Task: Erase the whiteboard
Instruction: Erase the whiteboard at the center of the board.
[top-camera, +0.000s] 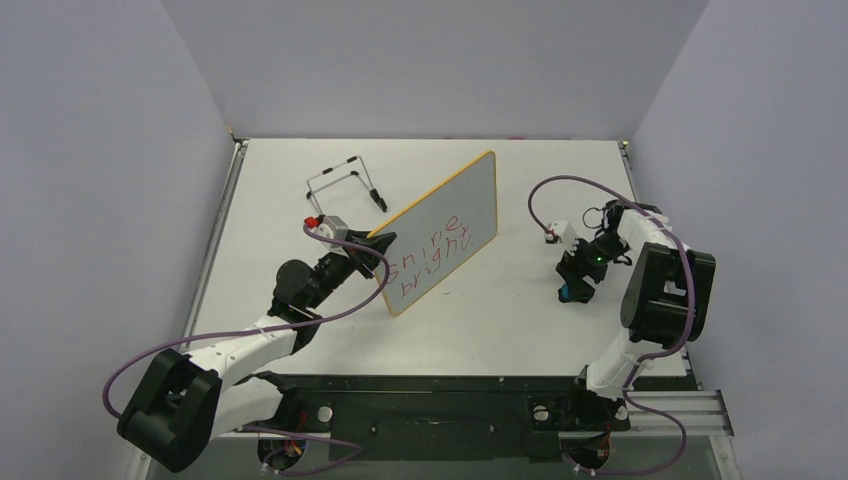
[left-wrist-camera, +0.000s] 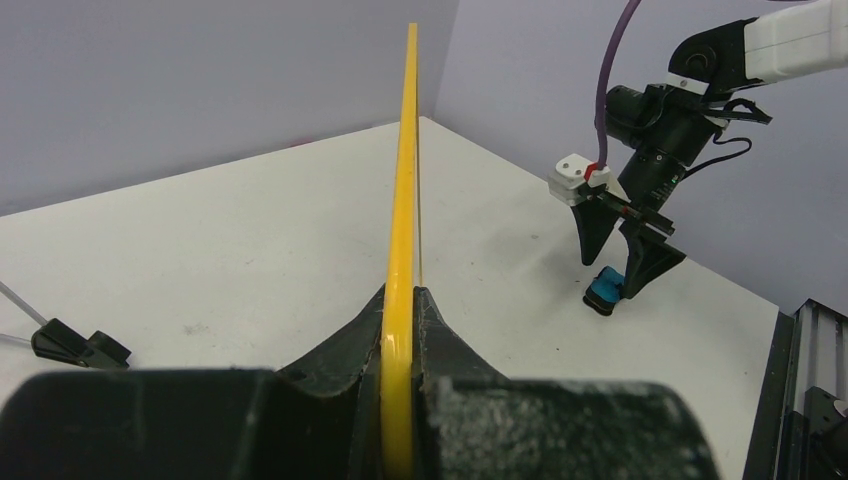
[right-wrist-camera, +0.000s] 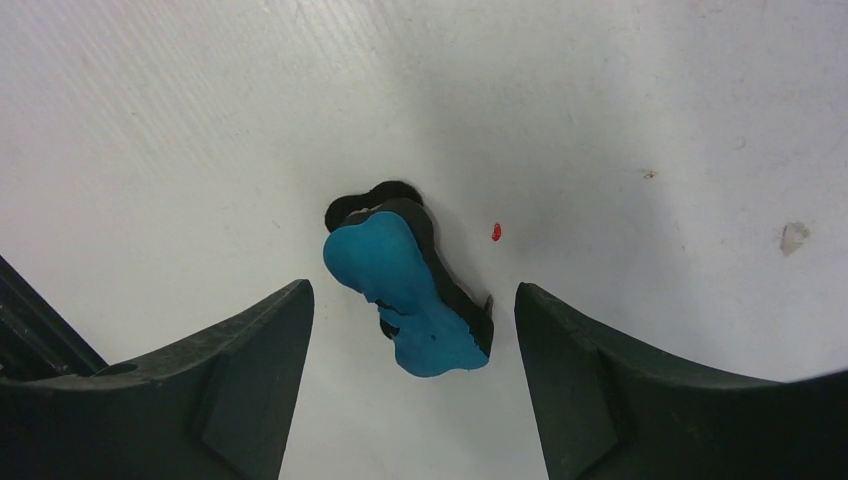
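Observation:
The whiteboard (top-camera: 445, 235) stands on edge near the table's middle, tilted, with a thin yellow frame and red handwriting on its white face. My left gripper (top-camera: 378, 243) is shut on its near left edge. In the left wrist view the yellow frame (left-wrist-camera: 405, 200) runs straight up from between the closed fingers of the left gripper (left-wrist-camera: 408, 295). A small blue eraser (right-wrist-camera: 385, 260) with a black backing lies on the table at the right. My right gripper (right-wrist-camera: 412, 288) hangs open just over it, one finger on each side, not touching. The overhead view shows the eraser (top-camera: 568, 293) under the right gripper (top-camera: 573, 288).
A thin grey wire stand (top-camera: 345, 180) sits at the back left, behind the board, one foot (left-wrist-camera: 80, 345) showing in the left wrist view. A red speck (right-wrist-camera: 496, 231) marks the table by the eraser. Grey walls enclose the table on three sides.

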